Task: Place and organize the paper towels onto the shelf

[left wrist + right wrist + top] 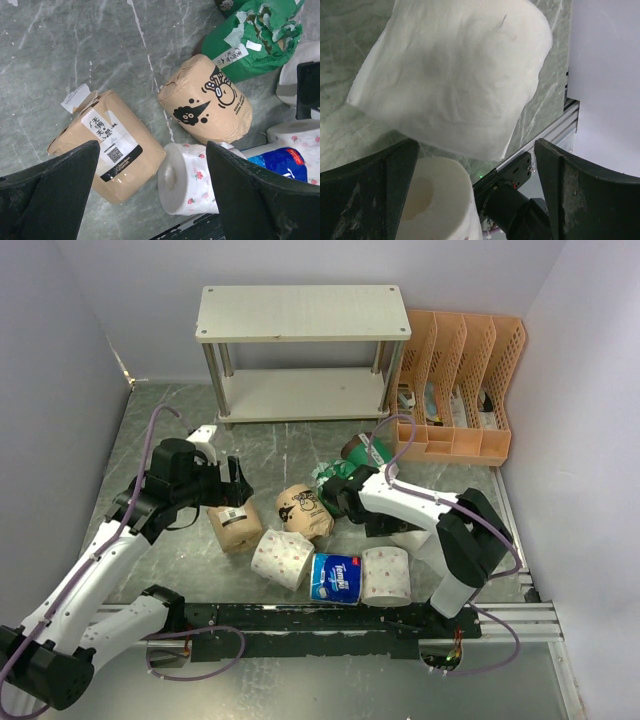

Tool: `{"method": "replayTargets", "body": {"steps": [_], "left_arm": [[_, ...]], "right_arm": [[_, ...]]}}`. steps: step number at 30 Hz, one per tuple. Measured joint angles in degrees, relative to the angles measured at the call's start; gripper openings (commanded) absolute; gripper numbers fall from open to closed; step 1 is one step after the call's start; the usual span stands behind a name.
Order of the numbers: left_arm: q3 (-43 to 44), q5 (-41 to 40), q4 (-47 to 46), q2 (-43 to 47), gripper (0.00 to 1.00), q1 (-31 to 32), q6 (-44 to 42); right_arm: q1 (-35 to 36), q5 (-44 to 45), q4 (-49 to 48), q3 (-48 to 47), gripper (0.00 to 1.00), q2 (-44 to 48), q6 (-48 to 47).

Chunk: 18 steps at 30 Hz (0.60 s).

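Observation:
The shelf [300,315] stands at the back with both boards bare. The paper towels lie mid-table: a brown roll with a QR label [234,527] [107,145], a brown cartoon roll [304,510] [207,100], a flowered white roll [282,557] [192,177], a blue roll [336,578] [282,162], a white roll [386,575] and torn green rolls [362,454] [252,45]. My left gripper [232,490] [152,147] is open and empty above the QR-label and flowered rolls. My right gripper [345,498] [476,145] is open and empty, with a plain white roll [455,75] beyond its tips and another [435,200] roll on the table below.
An orange slotted file organizer [460,380] stands to the right of the shelf. A metal rail [500,615] runs along the near edge by the arm bases. Pale walls close in on the left, back and right.

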<state>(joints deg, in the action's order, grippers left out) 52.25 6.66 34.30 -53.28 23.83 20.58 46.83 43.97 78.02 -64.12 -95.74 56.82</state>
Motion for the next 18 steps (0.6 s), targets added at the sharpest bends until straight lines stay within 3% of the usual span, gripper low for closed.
{"method": "replayTargets", "body": {"steps": [3, 9, 13, 16, 18], "left_arm": [[0.0, -0.5, 0.1, 0.5, 0.99, 0.8, 0.5], [0.0, -1.7, 0.4, 1.2, 0.99, 2.2, 1.0], [0.0, -2.7, 0.8, 1.7, 0.99, 3.2, 1.3], [0.0, -3.2, 1.0, 1.9, 0.99, 3.7, 1.4], [0.0, -3.5, 1.1, 1.9, 0.99, 3.9, 1.4]], "right_arm": [[-1.8, 0.0, -0.9, 0.0, 0.91, -0.6, 0.0], [-4.0, -1.2, -5.9, 1.8, 0.6, -2.3, -2.5], [-4.6, -1.1, -6.6, 3.0, 0.32, -2.1, -5.4], [-5.4, -0.9, -5.7, 4.1, 0.0, -2.2, -7.3], [-5.5, -0.7, -5.7, 4.1, 0.0, -2.1, -8.3]]}}
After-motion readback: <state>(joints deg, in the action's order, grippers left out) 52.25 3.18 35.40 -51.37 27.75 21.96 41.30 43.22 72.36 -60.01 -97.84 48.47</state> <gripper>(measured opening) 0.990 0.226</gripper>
